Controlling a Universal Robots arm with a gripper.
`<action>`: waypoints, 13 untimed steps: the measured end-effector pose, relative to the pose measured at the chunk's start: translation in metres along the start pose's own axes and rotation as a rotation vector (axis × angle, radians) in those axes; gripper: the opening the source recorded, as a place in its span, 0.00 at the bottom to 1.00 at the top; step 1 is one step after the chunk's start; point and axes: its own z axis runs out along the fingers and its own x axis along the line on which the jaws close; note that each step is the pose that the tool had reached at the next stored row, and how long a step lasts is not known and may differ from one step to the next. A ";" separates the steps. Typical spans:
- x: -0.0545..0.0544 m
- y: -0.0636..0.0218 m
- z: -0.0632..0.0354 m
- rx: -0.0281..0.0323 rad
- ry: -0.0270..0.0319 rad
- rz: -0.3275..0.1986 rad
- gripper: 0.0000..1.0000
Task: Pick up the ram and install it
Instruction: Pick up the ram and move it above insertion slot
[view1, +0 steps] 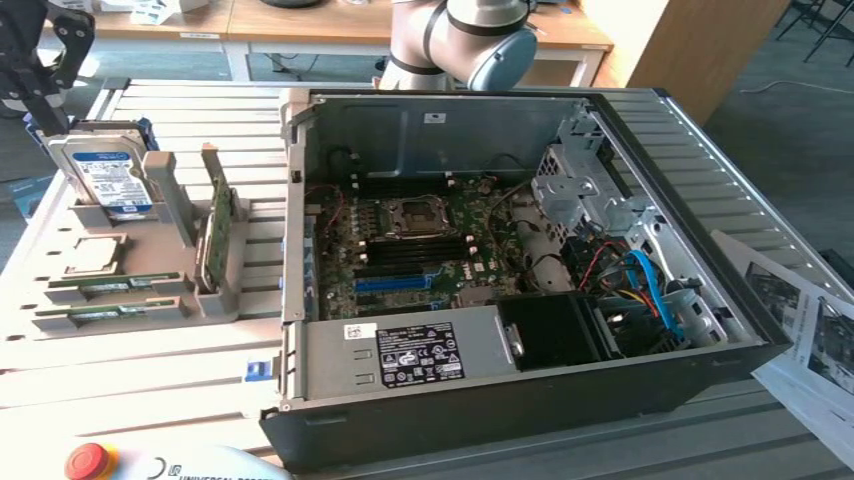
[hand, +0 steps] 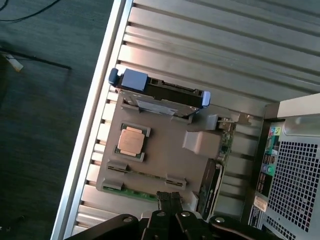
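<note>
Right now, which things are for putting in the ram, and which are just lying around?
For the job: two ram sticks; black motherboard slots; the shut tool.
Just lying about: hard drive; processor chip; upright green card; papers; red button.

The Universal Robots arm (view1: 467, 40) showed a silver-grey joint with a pale blue cap at twelve o'clock in the exterior view, its link running out past the edge. At ten o'clock in that view a black wrist assembly (view1: 30, 60) hung pointing downward. In the wrist view the gripper (hand: 169, 196) was black and faced straight down, its two fingers (hand: 163, 201) pressed together tip to tip, with the linkage bars (hand: 125, 222) spreading out behind them on both sides.
</note>
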 end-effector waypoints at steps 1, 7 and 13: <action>0.000 0.0000 0.0000 -0.0002 0.0006 -0.011 0.11; 0.000 0.0000 0.0000 -0.0018 0.0039 -0.084 0.11; 0.000 0.0000 0.0000 -0.0036 0.0073 -0.163 0.11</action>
